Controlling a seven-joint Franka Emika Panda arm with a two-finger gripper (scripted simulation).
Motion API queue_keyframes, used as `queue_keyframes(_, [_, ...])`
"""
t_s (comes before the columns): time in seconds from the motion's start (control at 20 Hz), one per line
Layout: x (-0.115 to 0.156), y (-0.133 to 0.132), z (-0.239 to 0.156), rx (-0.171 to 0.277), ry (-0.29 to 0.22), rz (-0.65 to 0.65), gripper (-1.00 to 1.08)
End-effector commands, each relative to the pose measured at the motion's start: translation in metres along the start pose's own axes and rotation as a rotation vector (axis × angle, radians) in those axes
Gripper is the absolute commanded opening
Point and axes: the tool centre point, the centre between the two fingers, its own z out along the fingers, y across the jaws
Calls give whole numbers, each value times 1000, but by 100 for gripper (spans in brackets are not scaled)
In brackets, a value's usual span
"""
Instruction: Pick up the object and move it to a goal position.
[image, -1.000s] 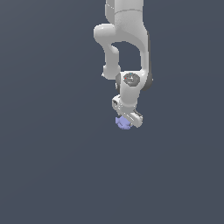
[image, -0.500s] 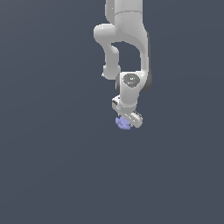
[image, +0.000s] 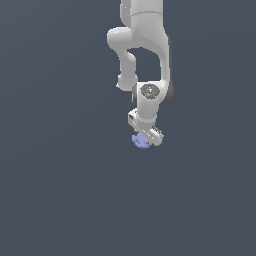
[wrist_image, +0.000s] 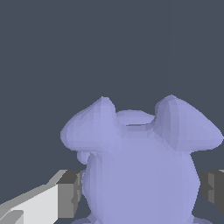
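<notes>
Gripper is down at the dark surface with the periwinkle object sitting squarely between its fingers. Pads flank both sides; I can't tell if they're touching it. No goal marker visible, so lift straight up.

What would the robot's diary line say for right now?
arm: over plain grey floor | gripper: fingers either side of blue blob | contact: cannot tell | goal marker: none visible
</notes>
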Motion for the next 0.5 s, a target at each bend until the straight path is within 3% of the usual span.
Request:
queue_keyframes(0.0, [3,2,-2,-1,0,1,-100])
queue_keyframes(0.45, [33,20,-43,-2,-1,0,-100])
